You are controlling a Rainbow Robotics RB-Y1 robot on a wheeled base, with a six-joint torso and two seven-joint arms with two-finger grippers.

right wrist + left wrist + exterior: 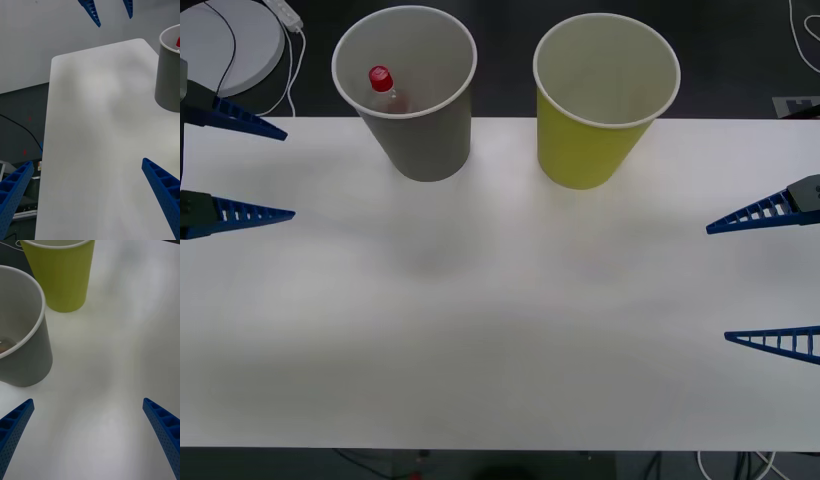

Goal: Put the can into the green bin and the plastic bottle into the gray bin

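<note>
Near edge of the white table (500,330) is lying bare, nothing sitting on it between the arms. Right gripper (765,280) is hanging at the table's right side, fingers spread wide, gripping nothing. Left gripper (255,170) is sitting at the left side, a bit farther back, fingers also spread apart and holding nothing, pointing inward near the gray bin (420,130). Farther back, both cups are standing upright at the far edge, gray bin on the left, green bin (590,140) just beside it on the right, not touching. The plastic bottle (383,85) is resting inside the gray bin, red cap showing against the inner wall, so that half is looking done. No can is lying on the table; the green bin's visible inside is looking pale and bare, though its bottom is hidden, so can placement cannot be confirmed. Judging both arms as pulled clear, right one idling, left one still moving
</note>
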